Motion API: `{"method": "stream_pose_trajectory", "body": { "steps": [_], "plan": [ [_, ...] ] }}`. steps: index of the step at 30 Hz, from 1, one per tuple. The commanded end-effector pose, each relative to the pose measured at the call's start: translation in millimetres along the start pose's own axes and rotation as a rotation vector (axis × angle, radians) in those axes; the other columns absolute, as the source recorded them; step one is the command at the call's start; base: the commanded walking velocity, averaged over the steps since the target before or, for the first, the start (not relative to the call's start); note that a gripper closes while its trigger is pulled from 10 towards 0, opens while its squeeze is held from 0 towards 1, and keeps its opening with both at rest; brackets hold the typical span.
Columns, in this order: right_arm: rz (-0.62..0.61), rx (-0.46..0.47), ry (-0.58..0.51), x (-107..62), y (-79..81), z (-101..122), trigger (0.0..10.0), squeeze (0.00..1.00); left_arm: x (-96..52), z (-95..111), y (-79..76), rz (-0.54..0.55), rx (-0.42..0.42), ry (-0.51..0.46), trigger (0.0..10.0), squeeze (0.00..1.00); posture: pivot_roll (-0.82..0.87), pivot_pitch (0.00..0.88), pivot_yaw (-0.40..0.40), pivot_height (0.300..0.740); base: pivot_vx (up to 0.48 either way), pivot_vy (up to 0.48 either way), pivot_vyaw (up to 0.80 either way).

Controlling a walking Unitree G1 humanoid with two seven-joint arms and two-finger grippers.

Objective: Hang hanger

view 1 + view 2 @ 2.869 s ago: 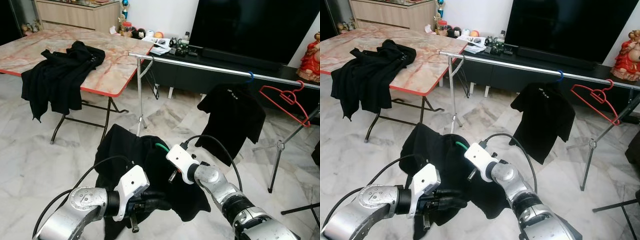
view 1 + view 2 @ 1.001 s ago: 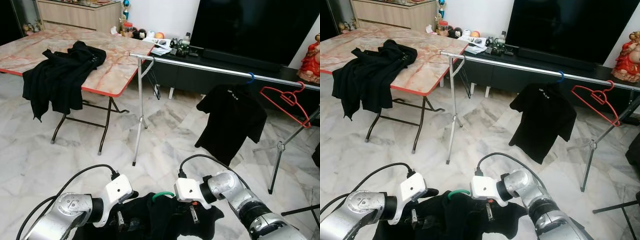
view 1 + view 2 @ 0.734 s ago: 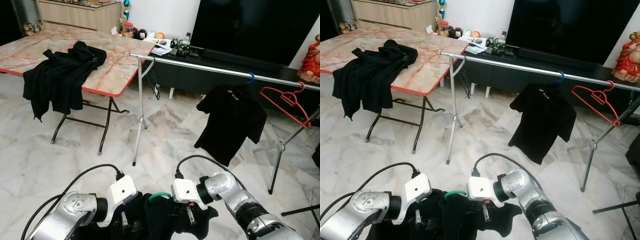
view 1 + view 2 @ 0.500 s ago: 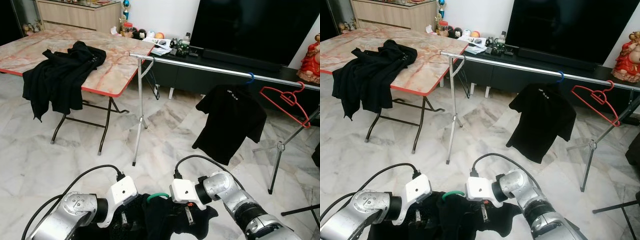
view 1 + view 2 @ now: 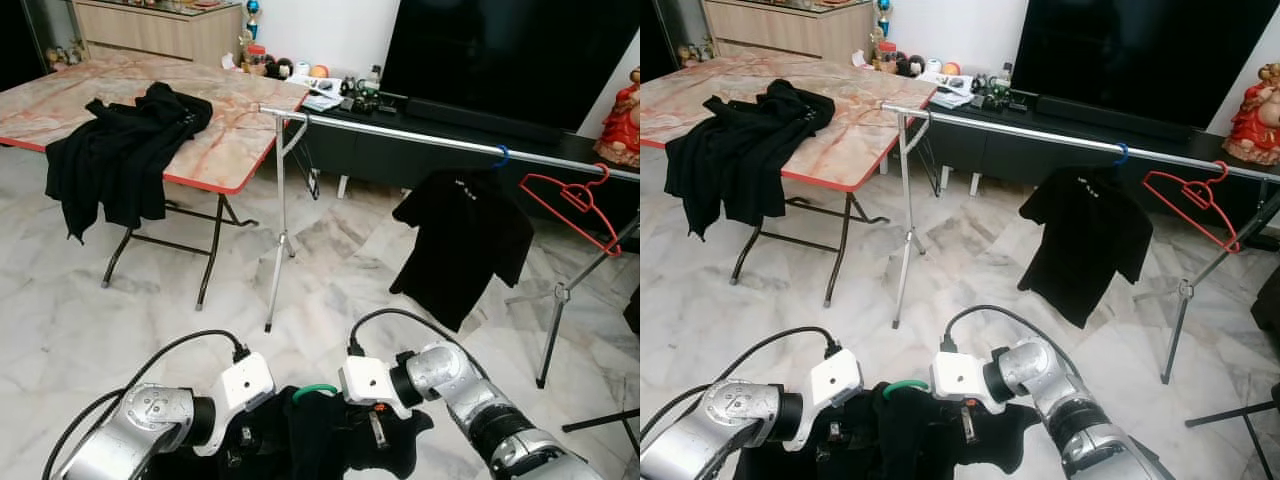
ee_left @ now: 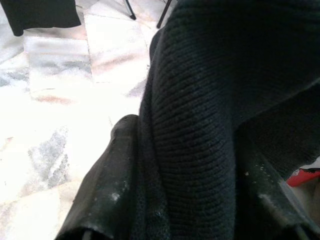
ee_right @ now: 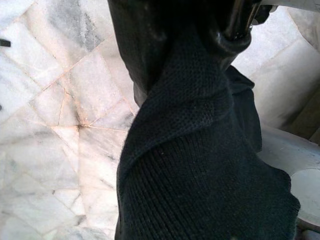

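A black knit garment [image 5: 320, 440] on a green hanger, hook [image 5: 316, 391] showing at its top, hangs low between my arms. My left gripper [image 6: 190, 150] is open around the fabric [image 6: 200, 110], which bunches between its black fingers [image 6: 107, 185]. My right gripper [image 7: 187, 70] is shut on the garment [image 7: 200, 165], on the other side of the hook. Ahead stands a silver clothes rail [image 5: 400, 131], well above and beyond both grippers.
On the rail hang a black T-shirt [image 5: 463, 240] on a blue hook and a bare red hanger [image 5: 570, 200]. A folding table [image 5: 240, 130] at the left carries more black clothes [image 5: 120, 150]. A TV cabinet [image 5: 380, 150] stands behind the rail. Marble floor lies between.
Both grippers and the garment were held higher 2.9 s ago and have dropped to the bottom of the view. Over the last half second they barely move.
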State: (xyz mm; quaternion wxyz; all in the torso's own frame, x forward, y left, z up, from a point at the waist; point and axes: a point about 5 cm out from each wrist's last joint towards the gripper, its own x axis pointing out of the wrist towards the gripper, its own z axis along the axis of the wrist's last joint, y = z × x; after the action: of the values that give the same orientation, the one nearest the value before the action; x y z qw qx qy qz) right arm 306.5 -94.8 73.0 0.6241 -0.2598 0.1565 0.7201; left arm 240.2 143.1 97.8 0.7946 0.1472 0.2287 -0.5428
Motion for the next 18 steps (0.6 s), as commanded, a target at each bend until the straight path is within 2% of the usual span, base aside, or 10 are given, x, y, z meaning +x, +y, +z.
{"method": "stream_pose_trajectory", "body": {
  "steps": [1, 18],
  "plan": [
    [-0.054, -0.014, -0.03, -8.9, -6.4, 4.6, 0.0, 0.0, 1.7, 0.1, -0.6, -0.018, 0.002, 0.013, 0.0, 0.0, 0.24, 0.0, -0.144, 0.74, 0.0, 0.0, 0.0],
    [-0.067, -0.013, -0.025, -7.6, -8.1, 5.9, 0.0, 0.0, 4.6, 0.0, -4.3, -0.058, 0.011, 0.033, 0.0, 0.0, 0.24, 0.0, -0.139, 0.74, 0.0, 0.0, 0.0]
  ]
}}
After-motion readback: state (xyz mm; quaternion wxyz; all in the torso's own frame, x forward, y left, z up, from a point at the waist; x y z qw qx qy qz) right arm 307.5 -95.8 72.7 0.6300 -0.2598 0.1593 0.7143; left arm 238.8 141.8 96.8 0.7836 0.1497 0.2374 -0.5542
